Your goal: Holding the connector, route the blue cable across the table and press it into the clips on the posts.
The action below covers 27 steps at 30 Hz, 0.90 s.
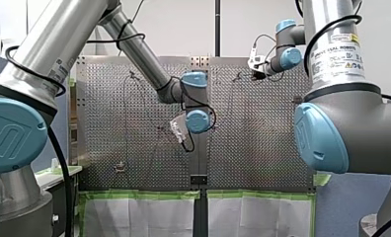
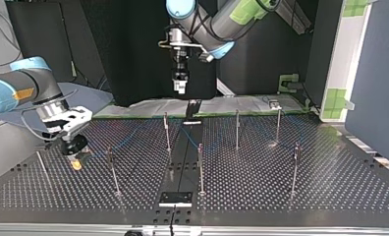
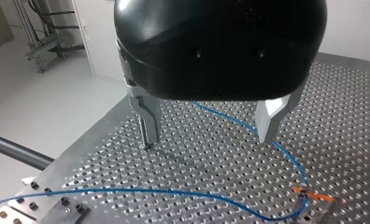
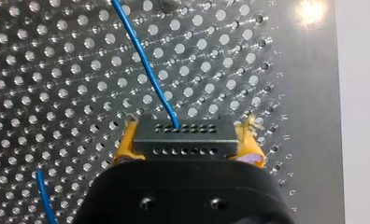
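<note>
Two tools: my right tool [image 4: 187, 142] pinches the black rectangular connector [image 4: 182, 134]; my left tool [image 3: 207, 139] is spread. Letters [image 4: 282, 95] edge the perforated metal counter [image 4: 57, 84].

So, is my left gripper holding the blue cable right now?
No: the left gripper is open and empty, and the blue cable lies on the table under it.

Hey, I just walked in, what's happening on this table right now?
My right gripper is shut on the black connector, high over the perforated table, the blue cable trailing from it. My left gripper hangs open above the table, holding nothing, with cable lying below it. Whether the cable is clipped to any of the posts is unclear.
</note>
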Available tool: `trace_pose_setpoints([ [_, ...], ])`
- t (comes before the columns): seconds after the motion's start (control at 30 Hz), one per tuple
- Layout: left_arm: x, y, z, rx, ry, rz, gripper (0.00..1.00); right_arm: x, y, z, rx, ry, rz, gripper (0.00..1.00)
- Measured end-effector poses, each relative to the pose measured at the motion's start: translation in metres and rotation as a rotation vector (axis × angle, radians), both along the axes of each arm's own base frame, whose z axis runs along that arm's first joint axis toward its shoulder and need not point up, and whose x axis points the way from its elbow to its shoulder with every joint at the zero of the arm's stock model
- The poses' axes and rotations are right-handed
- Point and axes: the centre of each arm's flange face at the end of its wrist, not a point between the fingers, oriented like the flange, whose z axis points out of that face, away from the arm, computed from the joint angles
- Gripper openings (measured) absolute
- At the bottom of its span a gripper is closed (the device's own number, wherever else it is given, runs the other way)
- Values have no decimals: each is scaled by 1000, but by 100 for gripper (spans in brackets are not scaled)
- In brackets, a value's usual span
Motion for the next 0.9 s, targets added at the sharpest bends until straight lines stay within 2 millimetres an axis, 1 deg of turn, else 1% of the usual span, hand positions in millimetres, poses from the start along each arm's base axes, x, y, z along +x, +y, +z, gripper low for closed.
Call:
trace_pose_setpoints([
  [0.37, -20, 19, -27, 0, 0, 0, 100, 0, 0, 0, 2, 0, 0, 0],
  [0.63, -32, 32, -43, 0, 0, 0, 100, 0, 0, 0, 4, 0, 0, 0],
  [0.9, -50, 49, -61, 0, 0, 0, 100, 0, 1, 0, 5, 1, 0, 0],
])
